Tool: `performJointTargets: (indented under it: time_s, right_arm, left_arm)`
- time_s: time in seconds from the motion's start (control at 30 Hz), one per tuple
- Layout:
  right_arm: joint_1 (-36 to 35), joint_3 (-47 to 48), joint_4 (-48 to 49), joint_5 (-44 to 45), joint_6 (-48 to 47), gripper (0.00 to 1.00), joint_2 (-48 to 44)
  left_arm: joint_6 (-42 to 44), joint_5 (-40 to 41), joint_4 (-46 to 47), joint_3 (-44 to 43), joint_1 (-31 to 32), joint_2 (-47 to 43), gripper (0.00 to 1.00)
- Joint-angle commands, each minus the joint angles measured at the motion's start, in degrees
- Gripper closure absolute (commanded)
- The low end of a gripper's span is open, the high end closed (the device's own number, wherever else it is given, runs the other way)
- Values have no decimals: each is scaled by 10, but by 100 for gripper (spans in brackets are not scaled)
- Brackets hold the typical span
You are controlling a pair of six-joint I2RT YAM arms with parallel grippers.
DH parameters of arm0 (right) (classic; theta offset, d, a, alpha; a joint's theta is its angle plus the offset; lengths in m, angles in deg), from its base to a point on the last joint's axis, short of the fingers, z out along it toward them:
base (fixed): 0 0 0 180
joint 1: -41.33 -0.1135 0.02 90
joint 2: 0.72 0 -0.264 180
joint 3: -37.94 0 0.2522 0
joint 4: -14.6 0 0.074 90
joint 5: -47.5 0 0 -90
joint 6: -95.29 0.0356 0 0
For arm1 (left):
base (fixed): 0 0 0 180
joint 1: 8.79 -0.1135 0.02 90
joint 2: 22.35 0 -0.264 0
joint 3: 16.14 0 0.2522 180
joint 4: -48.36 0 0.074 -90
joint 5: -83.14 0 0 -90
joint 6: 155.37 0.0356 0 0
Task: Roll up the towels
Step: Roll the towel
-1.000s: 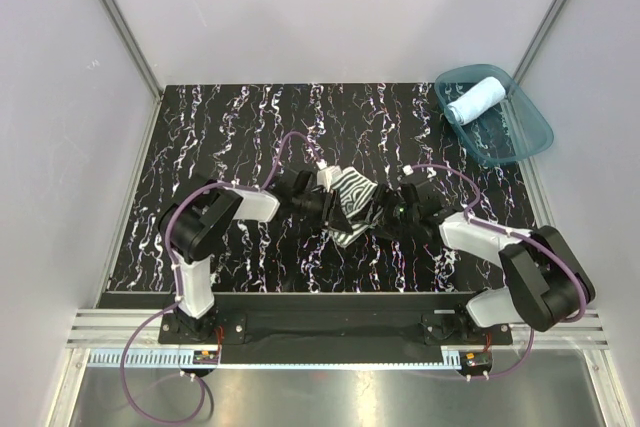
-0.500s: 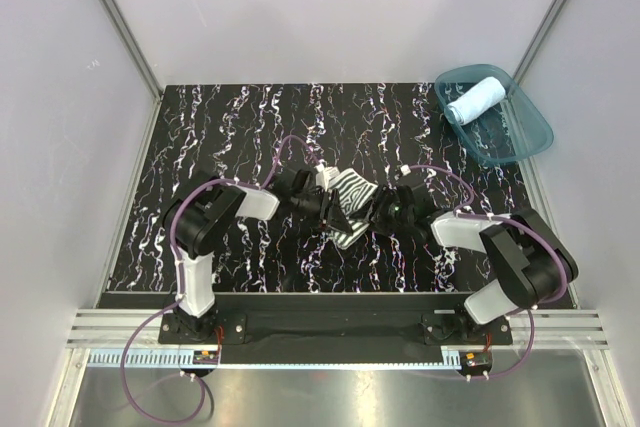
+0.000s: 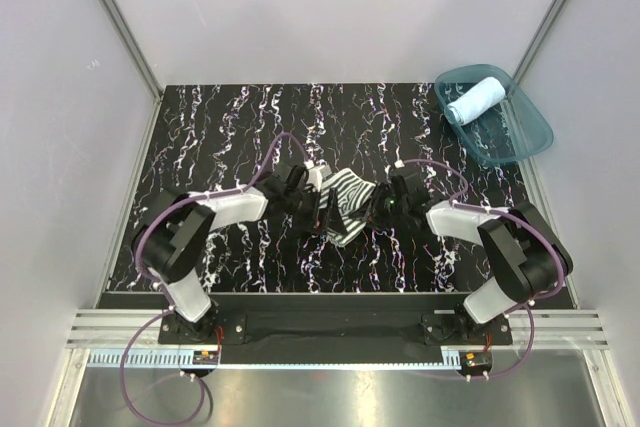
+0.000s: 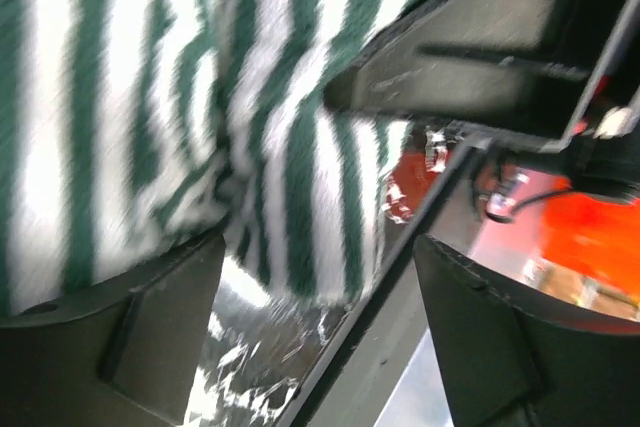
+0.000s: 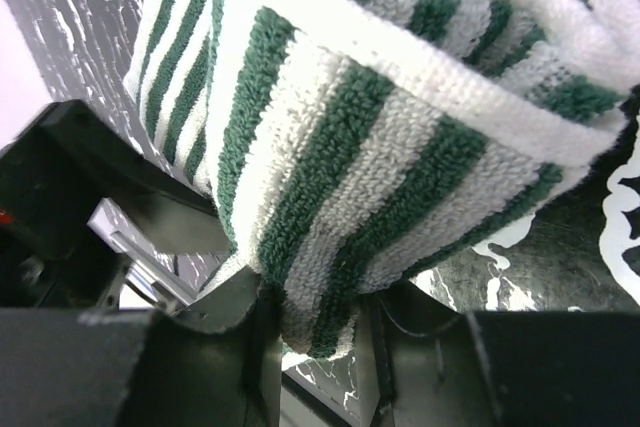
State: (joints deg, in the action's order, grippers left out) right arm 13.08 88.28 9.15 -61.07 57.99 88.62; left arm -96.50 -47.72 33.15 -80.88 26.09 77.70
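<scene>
On the top camera I cannot make out either pair of fingers. The left gripper (image 3: 320,211) and right gripper (image 3: 376,209) are black against the black, white-veined marble-pattern table (image 3: 230,127). Both are pushed into the edges of the dark green-and-white striped towel (image 3: 349,194). That towel sits bunched between them at the centre of the frame, one corner drooping toward the bottom.

My left wrist view is blurred. The striped towel fills its upper left and is cut off by the top and left edges. The left gripper's fingers (image 4: 160,337) stand wide apart in the lower corners. Cloth sags over the left-hand one and into the gap, and I see nothing squeezed. A black housing crosses the upper right. A red-orange smear at the right edge I cannot identify.

The right wrist view is sharp. It shows terry loops, a white hem along the top fold, and green stripes running diagonally. The towel's lowest fold is nipped between the right gripper's fingers (image 5: 225,347), which are drawn almost together on it. A black body, part of the left gripper, juts in at mid-left.

Only the top camera shows the plain light blue towel (image 3: 477,98). It is rolled into a cylinder and lies in the translucent teal plastic tub (image 3: 522,125) in the upper right of the frame, well apart from both arms.
</scene>
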Motion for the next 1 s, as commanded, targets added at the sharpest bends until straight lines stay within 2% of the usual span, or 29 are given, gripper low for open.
performJointTargets:
  time_s: [0.0,0.1,0.27,0.43,0.47,0.57,0.73,0.87,0.97]
  right_arm:
    - [-4,36,-118,9,-26,84,12]
    - [-6,57,-173,8,-40,84,14]
    - [-12,95,-233,5,-55,84,21]
    - [-19,115,-257,-8,-66,84,46]
    - [-21,117,-257,-10,-65,84,51]
    - [-24,121,-254,-21,-66,84,59]
    - [-34,120,-235,-41,-73,85,51]
    - [-42,134,-203,-103,-110,85,55]
    - [-44,167,-241,-138,-159,85,79]
  left_arm:
    - [52,111,-122,5,3,-56,7]
    - [74,181,-166,-6,13,-109,2]
    - [92,314,-167,-3,49,-179,1]
    - [157,446,-147,-20,176,-223,1]
    - [172,456,-137,-22,207,-222,1]
    - [187,484,-117,-23,247,-212,1]
    - [208,514,-105,-28,286,-179,1]
    - [211,551,-132,-49,317,-159,1]
    - [195,560,-144,-51,324,-166,1]
